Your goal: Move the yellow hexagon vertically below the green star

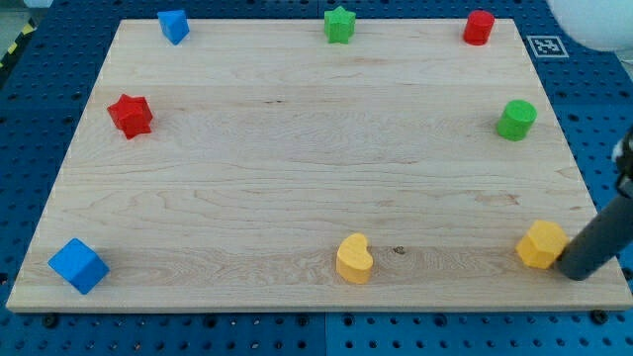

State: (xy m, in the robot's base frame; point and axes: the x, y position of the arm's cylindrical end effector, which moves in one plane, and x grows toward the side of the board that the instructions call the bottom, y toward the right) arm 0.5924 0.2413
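Observation:
The yellow hexagon (541, 244) lies near the board's bottom right corner. The green star (339, 24) sits at the middle of the board's top edge. My tip (574, 272) is at the end of the dark rod coming in from the view's right, touching or nearly touching the hexagon's right side. The hexagon is far to the right of the star's column and near the bottom of the view.
A yellow heart (354, 259) lies bottom centre, below the star. A blue cube (78, 265) is bottom left, a red star (130, 115) left, a blue block (173, 26) top left, a red cylinder (479, 27) top right, a green cylinder (515, 120) right.

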